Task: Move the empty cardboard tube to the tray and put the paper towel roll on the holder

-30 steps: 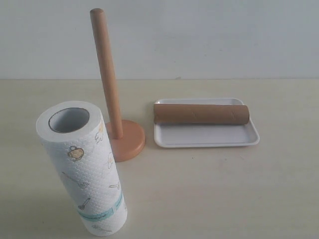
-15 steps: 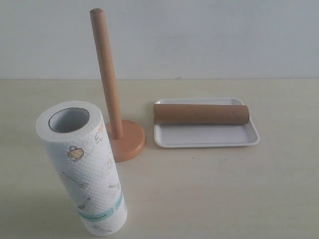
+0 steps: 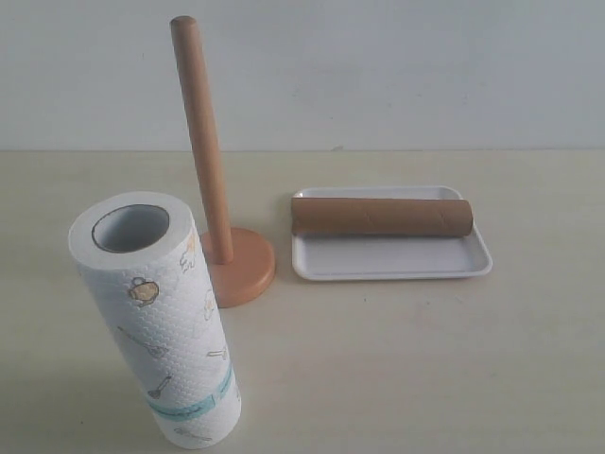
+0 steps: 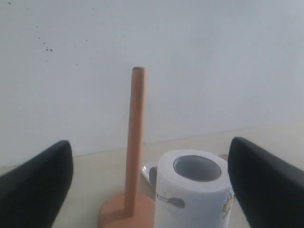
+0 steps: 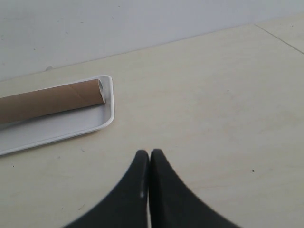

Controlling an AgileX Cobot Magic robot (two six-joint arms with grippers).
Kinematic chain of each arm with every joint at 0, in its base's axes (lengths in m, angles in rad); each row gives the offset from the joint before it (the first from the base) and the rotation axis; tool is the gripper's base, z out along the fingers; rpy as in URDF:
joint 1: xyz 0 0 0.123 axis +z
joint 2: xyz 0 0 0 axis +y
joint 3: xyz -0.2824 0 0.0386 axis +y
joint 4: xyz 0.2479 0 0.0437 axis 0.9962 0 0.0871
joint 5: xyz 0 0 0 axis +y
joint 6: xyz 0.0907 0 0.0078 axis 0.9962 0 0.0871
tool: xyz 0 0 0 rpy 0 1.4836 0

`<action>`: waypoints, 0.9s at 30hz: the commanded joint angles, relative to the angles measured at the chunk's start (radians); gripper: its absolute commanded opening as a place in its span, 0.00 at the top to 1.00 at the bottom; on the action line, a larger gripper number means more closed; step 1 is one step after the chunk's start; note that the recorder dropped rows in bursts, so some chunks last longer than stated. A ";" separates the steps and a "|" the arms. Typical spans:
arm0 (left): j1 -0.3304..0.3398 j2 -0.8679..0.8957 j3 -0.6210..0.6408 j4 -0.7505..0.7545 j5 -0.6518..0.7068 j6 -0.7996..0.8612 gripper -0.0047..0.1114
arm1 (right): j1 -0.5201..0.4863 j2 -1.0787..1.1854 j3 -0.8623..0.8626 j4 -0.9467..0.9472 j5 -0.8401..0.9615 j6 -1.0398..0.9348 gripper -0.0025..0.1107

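Note:
The brown cardboard tube (image 3: 381, 216) lies across the far side of the white tray (image 3: 392, 260), also seen in the right wrist view as tube (image 5: 50, 100) on tray (image 5: 52, 128). The paper towel roll (image 3: 156, 317) stands upright on the table at front left. Behind it stands the wooden holder (image 3: 210, 161), its pole bare. In the left wrist view my left gripper (image 4: 151, 178) is open wide, with the roll (image 4: 194, 190) and holder (image 4: 134, 152) ahead between its fingers. My right gripper (image 5: 150, 153) is shut on nothing, above bare table away from the tray. Neither gripper shows in the exterior view.
A pale wall rises behind the table's far edge. A table seam (image 5: 280, 35) runs at the far corner in the right wrist view.

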 commanded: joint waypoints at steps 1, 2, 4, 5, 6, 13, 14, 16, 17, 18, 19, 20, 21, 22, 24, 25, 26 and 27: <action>0.003 0.107 -0.002 -0.266 0.067 0.237 0.26 | -0.007 -0.005 0.000 -0.001 -0.007 0.001 0.98; 0.003 0.136 -0.002 -0.319 0.091 0.287 0.26 | -0.007 -0.005 0.000 -0.001 -0.012 0.001 0.98; 0.003 0.196 -0.002 -0.356 0.126 0.363 0.25 | -0.007 -0.005 0.000 -0.001 -0.027 0.001 0.98; 0.003 0.223 -0.002 -0.359 0.132 0.365 0.25 | -0.007 -0.005 0.000 -0.001 -0.029 0.001 0.98; 0.003 0.243 -0.002 -0.363 0.135 0.365 0.25 | -0.007 -0.005 0.000 -0.001 -0.029 0.001 0.98; 0.003 0.348 0.001 -0.366 0.331 0.474 0.25 | -0.007 -0.005 0.000 0.001 -0.028 0.001 0.98; 0.003 0.354 0.004 -0.359 0.341 0.476 0.25 | -0.007 -0.005 0.000 0.001 -0.028 0.001 0.98; 0.003 0.353 0.014 -0.355 0.341 0.476 0.26 | -0.007 -0.005 0.000 0.001 -0.028 0.001 0.98; 0.003 0.353 0.020 -0.355 0.330 0.492 0.26 | -0.007 -0.005 0.000 0.001 -0.028 0.001 0.98; 0.003 0.353 0.026 -0.347 0.313 0.533 0.27 | -0.007 -0.005 0.000 0.001 -0.028 0.001 0.98; 0.003 0.353 0.032 -0.312 0.290 0.569 0.28 | -0.007 -0.005 0.000 0.001 -0.028 0.001 0.98; 0.003 0.353 0.040 -0.268 0.265 0.598 0.29 | -0.007 -0.005 0.000 0.001 -0.028 0.001 0.98; 0.003 0.353 0.050 -0.232 0.241 0.615 0.31 | -0.007 -0.005 0.000 0.001 -0.028 0.001 0.98; 0.003 0.353 0.058 -0.225 0.215 0.629 0.33 | -0.007 -0.005 0.000 0.001 -0.028 0.001 0.98; 0.003 0.353 0.080 -0.225 0.177 0.659 0.41 | -0.007 -0.005 0.000 0.001 -0.028 0.001 0.98; 0.003 0.355 0.083 -0.238 0.177 0.678 0.44 | -0.007 -0.005 0.000 0.001 -0.028 0.001 0.98; 0.003 0.356 0.085 -0.263 0.186 0.710 0.47 | -0.007 -0.005 0.000 0.001 -0.028 0.001 0.98; 0.003 0.359 0.085 -0.296 0.201 0.743 0.49 | -0.007 -0.005 0.000 0.001 -0.028 0.001 0.98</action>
